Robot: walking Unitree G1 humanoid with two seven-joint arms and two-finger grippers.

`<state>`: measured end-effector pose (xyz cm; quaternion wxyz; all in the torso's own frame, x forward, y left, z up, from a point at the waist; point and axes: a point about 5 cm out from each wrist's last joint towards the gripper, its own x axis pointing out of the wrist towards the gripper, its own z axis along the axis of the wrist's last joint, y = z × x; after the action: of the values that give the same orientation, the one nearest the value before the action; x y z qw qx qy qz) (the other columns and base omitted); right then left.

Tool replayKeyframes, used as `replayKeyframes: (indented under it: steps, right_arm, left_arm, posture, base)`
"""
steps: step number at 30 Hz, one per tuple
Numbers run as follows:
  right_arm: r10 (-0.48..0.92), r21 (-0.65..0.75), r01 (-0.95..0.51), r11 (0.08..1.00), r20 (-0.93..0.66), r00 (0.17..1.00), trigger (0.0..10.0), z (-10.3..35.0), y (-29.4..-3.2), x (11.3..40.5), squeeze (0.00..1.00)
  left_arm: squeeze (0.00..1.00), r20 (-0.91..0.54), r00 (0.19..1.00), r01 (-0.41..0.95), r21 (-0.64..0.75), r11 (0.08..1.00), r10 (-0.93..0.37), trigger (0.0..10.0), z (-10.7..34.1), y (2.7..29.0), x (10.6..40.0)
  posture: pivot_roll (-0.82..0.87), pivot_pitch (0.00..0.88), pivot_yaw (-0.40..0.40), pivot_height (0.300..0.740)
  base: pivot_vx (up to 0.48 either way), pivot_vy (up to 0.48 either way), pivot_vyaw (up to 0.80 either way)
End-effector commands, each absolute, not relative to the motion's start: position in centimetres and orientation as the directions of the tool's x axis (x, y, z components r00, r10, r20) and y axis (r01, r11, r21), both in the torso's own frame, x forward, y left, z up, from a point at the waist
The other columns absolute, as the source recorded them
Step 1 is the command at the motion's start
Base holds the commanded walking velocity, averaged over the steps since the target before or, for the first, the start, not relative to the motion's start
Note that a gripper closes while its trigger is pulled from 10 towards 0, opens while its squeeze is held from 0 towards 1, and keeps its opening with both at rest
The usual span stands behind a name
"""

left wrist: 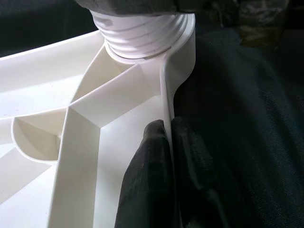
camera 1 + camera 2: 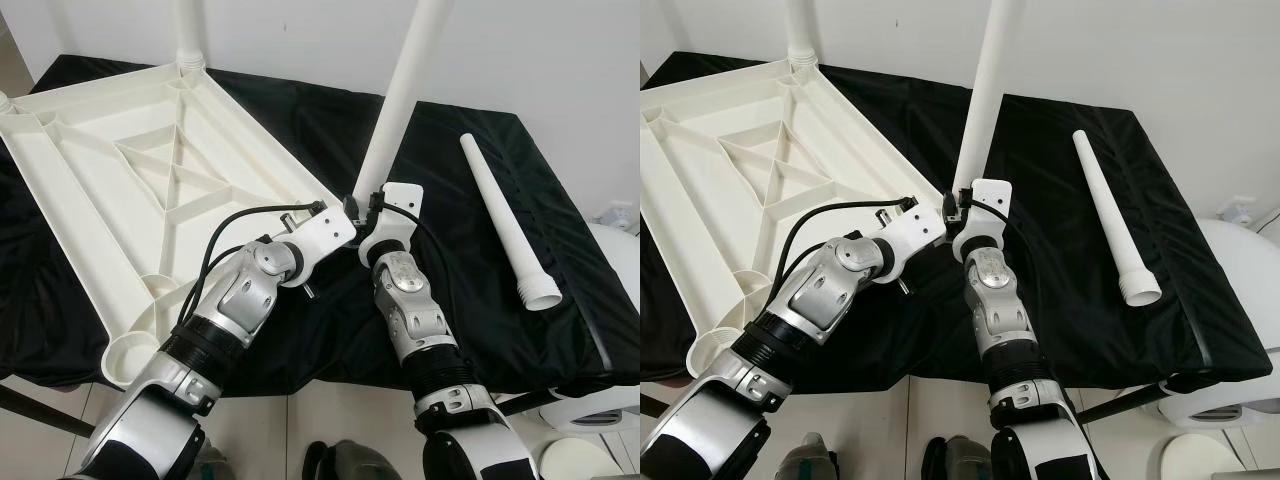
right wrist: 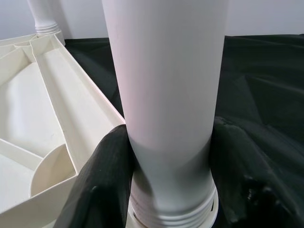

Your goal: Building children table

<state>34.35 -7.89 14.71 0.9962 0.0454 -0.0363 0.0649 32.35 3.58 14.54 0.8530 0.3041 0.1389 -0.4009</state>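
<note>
- Right pincer (image 3: pixel 166 175) clamps the upright white leg (image 2: pixel 400 105) low down, just above its threaded end, at the near corner socket of the upturned tabletop (image 2: pixel 130 170).
- Left pincer (image 1: pixel 164 175) pinches the tabletop's rim wall just beside that socket, steadying it.
- Tabletop lies ribs-up on the black-draped worktop (image 2: pixel 470 250); another leg (image 2: pixel 188 35) stands at the far corner, a loose leg (image 2: pixel 505 225) lies apart to the right.
- To do well: keep leg vertical, twist without cross-threading, hold rim firm.

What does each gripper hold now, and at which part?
Right gripper grips the upright leg near its threaded base. Left gripper pinches the tabletop rim wall beside that corner.
</note>
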Motion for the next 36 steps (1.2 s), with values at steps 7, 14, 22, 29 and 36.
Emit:
replayKeyframes:
  steps: [7,14,22,29,36]
  right_arm:
    - [0.129,0.125,-0.138,0.983,0.081,0.988,10.0,14.7,-8.0,33.7,1.0]
    - [0.197,0.186,-0.226,0.956,0.162,0.967,10.0,15.7,-9.5,33.3,1.0]
    - [0.327,0.161,-0.359,0.92,0.193,0.925,10.0,15.8,-11.8,33.9,1.0]
    - [0.467,0.046,-0.476,0.878,0.134,0.874,10.0,15.2,-15.1,35.1,0.0]
    - [0.579,-0.03,-0.579,0.815,0.077,0.811,10.0,14.7,-16.4,35.4,0.0]
  left_arm:
    - [0.0,-0.489,0.575,0.817,0.394,0.422,-0.657,10.0,14.4,1.8,31.2]
    - [0.0,-0.483,0.58,0.812,0.401,0.423,-0.656,10.0,14.7,1.9,31.5]
    - [0.0,-0.482,0.583,0.81,0.404,0.425,-0.654,10.0,14.8,2.1,31.6]
    - [0.0,-0.479,0.582,0.811,0.401,0.426,-0.657,10.0,14.9,1.9,31.6]
    - [0.0,-0.478,0.581,0.811,0.4,0.426,-0.658,10.0,14.9,1.9,31.6]
  posture:
    - [0.08,0.016,-0.143,0.74]
    - [0.08,0.023,-0.139,0.74]
    - [0.06,0.036,-0.13,0.74]
    - [0.06,0.038,-0.129,0.74]
    - [0.07,0.038,-0.127,0.74]
  base:
    - [0.0,0.0,0.0]
    - [0.0,0.0,0.0]
    - [0.0,0.0,0.0]
    - [0.0,0.0,0.0]
    - [0.0,0.0,0.0]
